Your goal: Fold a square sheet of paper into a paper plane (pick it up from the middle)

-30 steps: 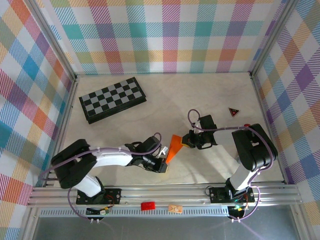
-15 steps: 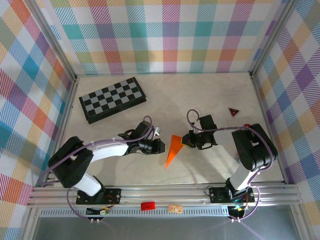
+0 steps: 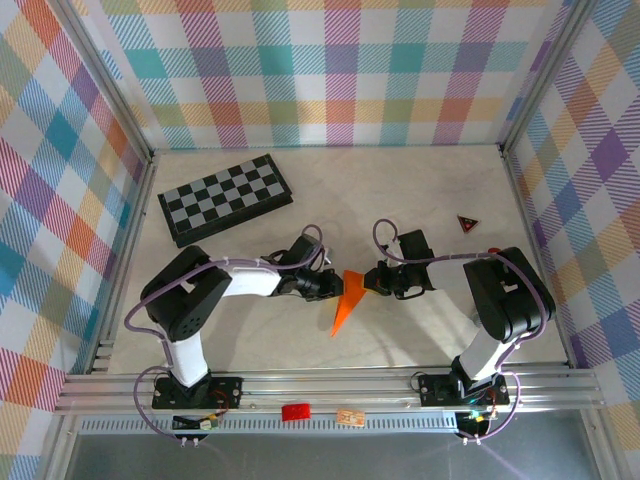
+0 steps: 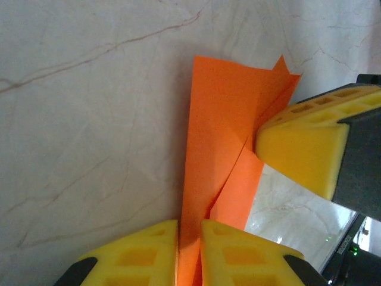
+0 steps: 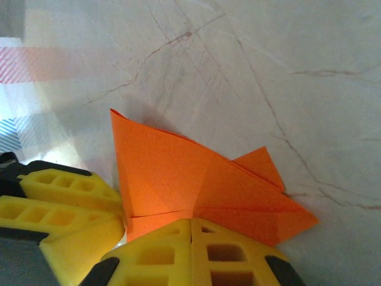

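Checkerboard (image 3: 225, 198): lies on the surface (image 3: 420, 190) at 10 o'clock from the work and well apart, so it is no obstacle.
Left pincer (image 3: 325, 287): reaches in from 9 o'clock. Its yellow pads are still part open around the orange paper at its left edge.
Orange paper (image 3: 347, 298): sits mid-surface between the two pincers, already a narrow dart. The wide end is toward 12 o'clock and the tip toward 7 o'clock. Its layers gape a little along the crease.
Right pincer (image 3: 377, 283): reaches in from 3 o'clock. Its pads are pressed together on the opposite corner of the wide end.
Dark red triangle (image 3: 467, 223): lies at 2 o'clock from the right pincer, apart and not involved.
Step in hand: to my eye, they are setting a wing fold or tightening the centre crease.
Doing it well: hold one pincer as an anchor and move the other only along the crease. Don't tug toward 9 and 3, since paper this thin would likely tear. Flatten the flap against the surface before releasing.
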{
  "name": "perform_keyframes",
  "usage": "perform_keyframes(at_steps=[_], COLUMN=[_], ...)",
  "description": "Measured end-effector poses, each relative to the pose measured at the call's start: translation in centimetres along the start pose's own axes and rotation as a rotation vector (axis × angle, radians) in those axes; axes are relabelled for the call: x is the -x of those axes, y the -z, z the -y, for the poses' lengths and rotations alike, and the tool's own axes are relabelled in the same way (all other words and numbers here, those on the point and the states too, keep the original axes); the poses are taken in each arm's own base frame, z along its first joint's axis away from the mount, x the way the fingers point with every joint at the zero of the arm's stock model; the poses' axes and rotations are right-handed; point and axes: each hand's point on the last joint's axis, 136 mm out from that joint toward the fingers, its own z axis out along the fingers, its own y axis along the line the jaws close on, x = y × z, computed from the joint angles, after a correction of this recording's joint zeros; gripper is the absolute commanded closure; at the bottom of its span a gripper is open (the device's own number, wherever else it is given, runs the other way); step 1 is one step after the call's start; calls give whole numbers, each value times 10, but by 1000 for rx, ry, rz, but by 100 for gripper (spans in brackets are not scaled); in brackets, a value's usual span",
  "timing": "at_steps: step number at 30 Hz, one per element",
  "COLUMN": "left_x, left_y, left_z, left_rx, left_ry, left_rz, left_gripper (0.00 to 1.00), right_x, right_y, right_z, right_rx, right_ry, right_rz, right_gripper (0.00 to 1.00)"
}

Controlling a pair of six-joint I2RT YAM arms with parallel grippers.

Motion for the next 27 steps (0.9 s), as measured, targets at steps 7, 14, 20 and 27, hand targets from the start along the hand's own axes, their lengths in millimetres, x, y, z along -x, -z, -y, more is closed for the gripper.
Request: perform_keyframes(at_steps=[7,14,20,27], left_x=[0,1,8,27], left_y=[-4,-4,9,36], left_z=[5,14,30,47], left_rx=[-29,-79,-127,-118], left_ry=[-1,-18,-55,-118], left_rz=[-33,-37,12,141], left_gripper=[85,94,100,100], right_x=[0,0,6,19], right_y=[0,0,12,47], right_z=[0,-1,-14,-46], right_rx=[0,4,15,35], right_ry=[0,-1,2,47], right_rz=[0,-1,30,148], right_gripper=[99,87,65,51])
